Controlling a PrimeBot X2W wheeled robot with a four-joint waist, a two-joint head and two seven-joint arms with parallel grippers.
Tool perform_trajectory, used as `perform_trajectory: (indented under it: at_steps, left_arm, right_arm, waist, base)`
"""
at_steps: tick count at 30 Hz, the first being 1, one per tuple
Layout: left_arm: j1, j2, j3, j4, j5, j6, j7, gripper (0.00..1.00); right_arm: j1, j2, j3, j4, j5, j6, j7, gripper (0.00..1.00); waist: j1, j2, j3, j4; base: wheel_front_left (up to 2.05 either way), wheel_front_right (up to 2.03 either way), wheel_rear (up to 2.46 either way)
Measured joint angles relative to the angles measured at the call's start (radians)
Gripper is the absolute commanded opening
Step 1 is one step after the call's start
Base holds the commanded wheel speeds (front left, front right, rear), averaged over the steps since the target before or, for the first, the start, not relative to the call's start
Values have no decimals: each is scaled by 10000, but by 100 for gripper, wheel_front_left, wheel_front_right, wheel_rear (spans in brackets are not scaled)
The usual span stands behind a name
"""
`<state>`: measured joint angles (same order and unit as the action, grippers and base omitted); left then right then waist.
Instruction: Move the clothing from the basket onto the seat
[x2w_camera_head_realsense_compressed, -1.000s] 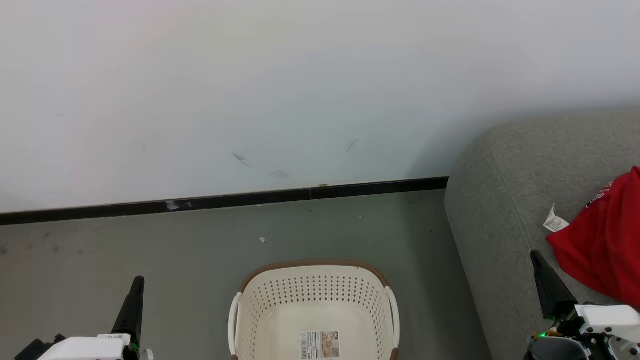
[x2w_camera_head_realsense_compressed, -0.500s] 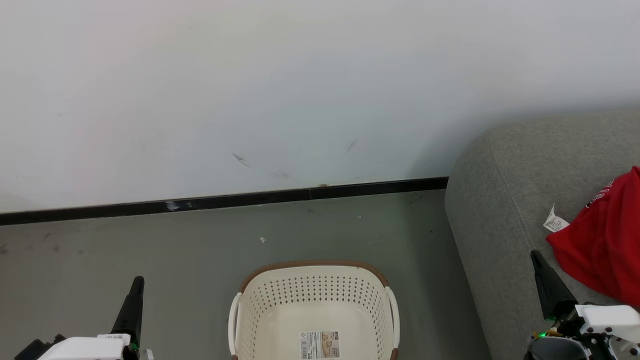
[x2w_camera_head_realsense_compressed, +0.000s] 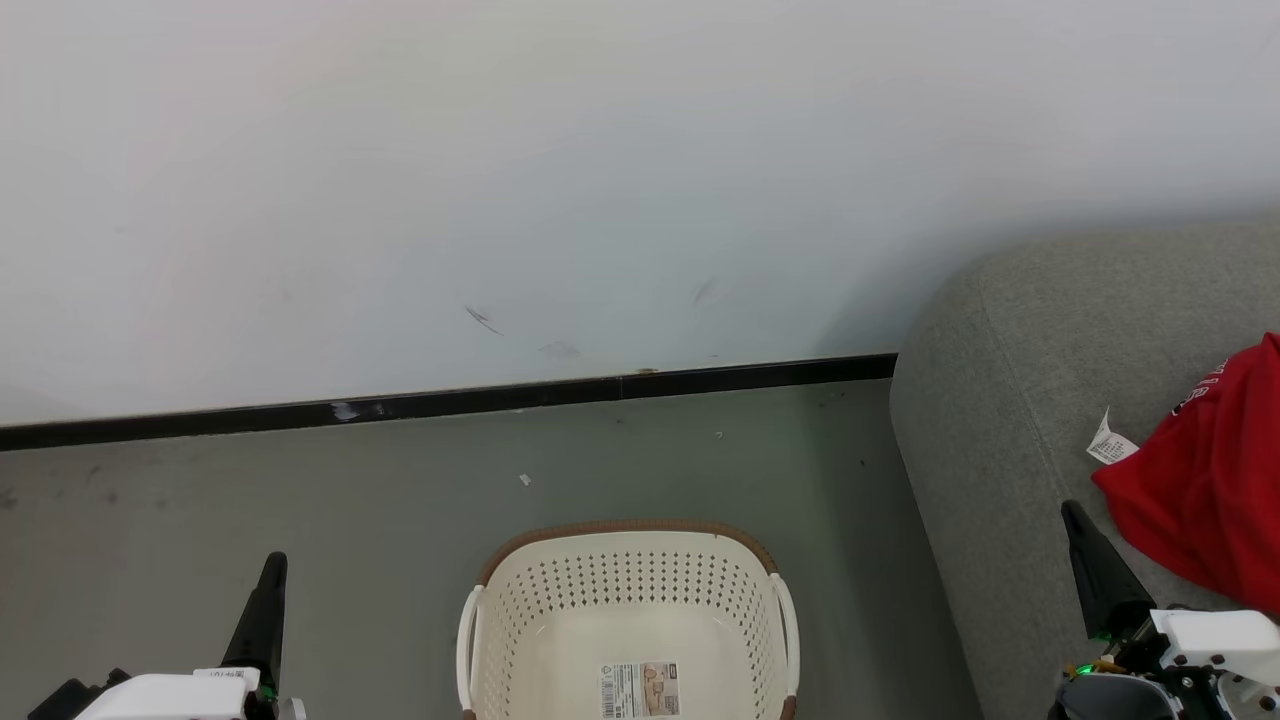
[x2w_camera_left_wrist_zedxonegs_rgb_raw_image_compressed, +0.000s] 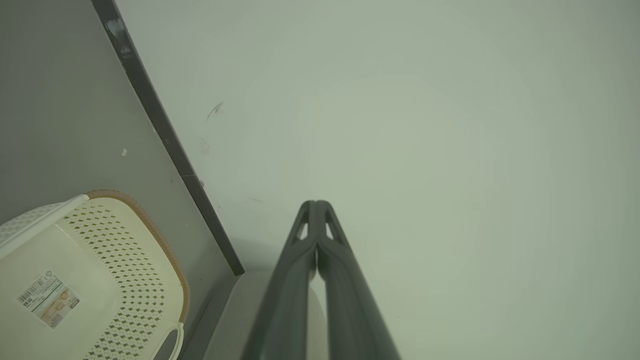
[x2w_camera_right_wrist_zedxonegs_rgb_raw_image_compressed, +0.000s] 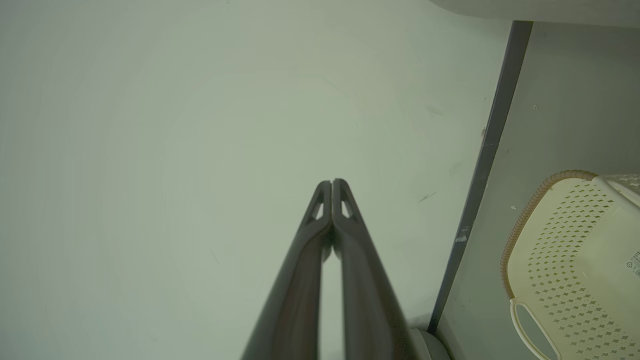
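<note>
The red jersey (x2w_camera_head_realsense_compressed: 1210, 490) lies on the grey sofa (x2w_camera_head_realsense_compressed: 1010, 400), a little way in from the sofa's rounded end, and it runs off past the side of the head view. Its white paper tag (x2w_camera_head_realsense_compressed: 1108, 443) sticks out toward that rounded end. The laundry basket (x2w_camera_head_realsense_compressed: 625, 528) sits on the floor (x2w_camera_head_realsense_compressed: 300, 480) with only its label (x2w_camera_head_realsense_compressed: 640, 688) showing on the base, so the job looks done. The near part of the basket is cut off, though, so a small piece might hide there. The right claw (x2w_camera_head_realsense_compressed: 1070, 508) is pressed together and holds nothing. It points up just beside the near corner of the jersey, with a thin strip of grey sofa between them. That is the main risk: if this arm swings toward the cloth, the pointed tip could catch the soft cloth or the tag and drag the jersey off the sofa's edge. The left claw (x2w_camera_head_realsense_compressed: 274, 562) is pressed together too, holds nothing, and is far from the jersey, on the other side of the basket. The 2 claws touch nothing.
</note>
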<state>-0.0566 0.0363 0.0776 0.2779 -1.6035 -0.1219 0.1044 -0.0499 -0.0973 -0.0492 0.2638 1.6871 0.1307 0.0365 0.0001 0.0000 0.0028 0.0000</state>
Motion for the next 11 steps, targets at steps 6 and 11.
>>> perform_trajectory:
  at_steps: [6,11]
  left_arm:
    - [0,0,2,-2,0,0,0,0]
    - [-1,0,2,-2,0,0,0,0]
  right_arm:
    - [0,4,-4,2,-2,0,2,0]
    - [0,8,-6,2,-2,0,2,0]
  waist:
    - [0,0,0,0]
    - [0,0,0,0]
  base:
    - [0,0,0]
    - [0,0,0]
